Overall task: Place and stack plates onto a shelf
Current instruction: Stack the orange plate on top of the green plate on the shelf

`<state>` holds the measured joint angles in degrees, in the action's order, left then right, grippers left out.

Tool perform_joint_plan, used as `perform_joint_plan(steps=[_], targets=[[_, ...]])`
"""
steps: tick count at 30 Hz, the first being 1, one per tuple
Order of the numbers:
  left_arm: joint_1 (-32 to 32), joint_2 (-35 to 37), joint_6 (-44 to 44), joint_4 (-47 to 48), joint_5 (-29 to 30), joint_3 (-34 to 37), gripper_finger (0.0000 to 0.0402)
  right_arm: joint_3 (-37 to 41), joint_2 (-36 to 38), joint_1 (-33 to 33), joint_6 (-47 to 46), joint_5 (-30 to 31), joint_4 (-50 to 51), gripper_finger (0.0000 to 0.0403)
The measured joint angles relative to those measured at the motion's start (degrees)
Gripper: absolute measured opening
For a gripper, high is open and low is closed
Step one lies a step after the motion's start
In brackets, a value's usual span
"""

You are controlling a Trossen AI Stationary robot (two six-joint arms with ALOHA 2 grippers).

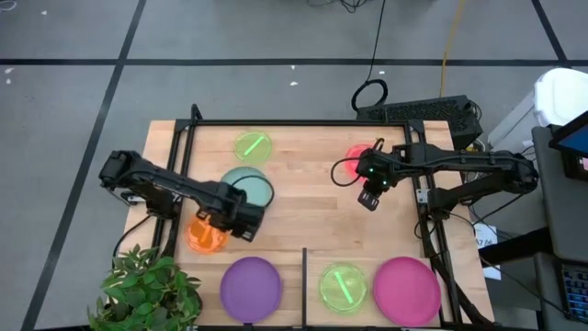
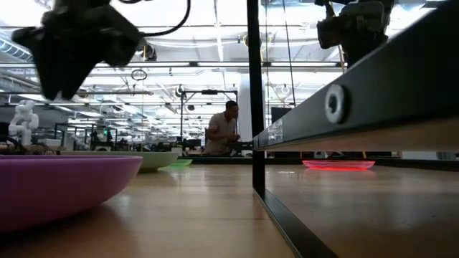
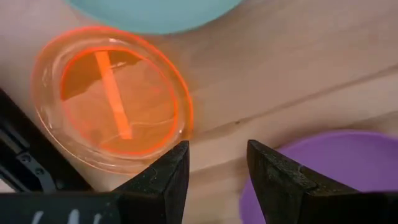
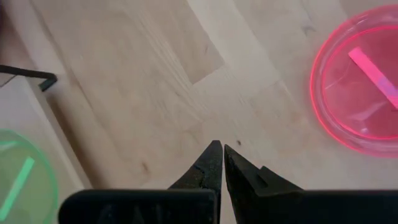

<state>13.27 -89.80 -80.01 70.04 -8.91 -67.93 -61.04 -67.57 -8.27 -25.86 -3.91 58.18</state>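
My left gripper (image 1: 241,225) (image 3: 217,167) hovers open over bare wood between the orange plate (image 1: 206,234) (image 3: 115,99) and the purple plate (image 1: 251,287) (image 3: 329,177); the pale teal plate (image 1: 248,188) (image 3: 155,9) lies just beyond. My right gripper (image 1: 369,199) (image 4: 219,155) is shut above the table, beside the red-pink plate (image 1: 352,163) (image 4: 360,93). A green plate (image 1: 343,286) (image 4: 15,180) and the magenta plate (image 1: 405,290) lie flat on the shelf (image 1: 367,257), right of the black divider bar (image 1: 304,276). Another green plate (image 1: 253,146) lies at the far side.
A potted plant (image 1: 147,292) stands at the table's near left corner. A black metal frame (image 1: 276,122) runs along the far and side edges. Bare wood (image 1: 312,207) lies mid-table between the arms. In the low view a person (image 2: 224,132) sits far behind the table.
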Motion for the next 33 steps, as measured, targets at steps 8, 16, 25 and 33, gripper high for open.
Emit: perform_joint_plan(steps=[8,16,25,33], targets=[[1.93,0.13,-3.13,-9.92,-2.42,11.01,0.0165,0.00,0.00,0.00,-0.38,-3.37,-0.30,0.0004],[1.82,0.13,-4.90,-16.60,3.09,15.86,0.0165,0.00,0.00,0.00,-0.68,-5.32,-0.83,0.0004],[2.44,-0.24,-11.02,-20.75,5.08,20.24,0.0165,0.00,0.00,0.00,-0.63,-5.34,-0.96,0.0004],[4.13,-0.24,-11.66,-20.71,8.75,20.12,0.0114,-0.01,-0.02,0.00,0.15,-5.32,-1.06,0.0004]])
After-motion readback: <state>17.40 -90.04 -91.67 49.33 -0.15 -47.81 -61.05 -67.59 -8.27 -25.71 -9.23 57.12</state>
